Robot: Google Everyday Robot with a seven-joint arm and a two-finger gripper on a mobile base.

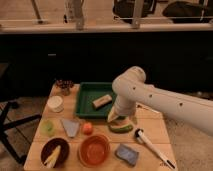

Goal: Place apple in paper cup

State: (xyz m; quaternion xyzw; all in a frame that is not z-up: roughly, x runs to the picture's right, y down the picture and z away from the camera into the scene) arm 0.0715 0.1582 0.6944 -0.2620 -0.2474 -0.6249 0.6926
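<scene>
The apple (87,128) is a small orange-red fruit lying on the wooden table (155,126), just above the orange bowl. The paper cup (55,103) is a short white cup standing upright near the table's left edge, left of the green tray. My gripper (120,119) hangs from the white arm over the tray's front right corner, just above a green oblong item (121,128). It is to the right of the apple and far right of the cup, touching neither.
A green tray (86,101) holds a tan block (102,101). Also on the table are a dark patterned container (64,86), a pale green round object (47,127), a grey cloth (70,127), an orange bowl (95,149), a dark brown bowl (54,152), a blue sponge (126,154) and a white brush (152,148).
</scene>
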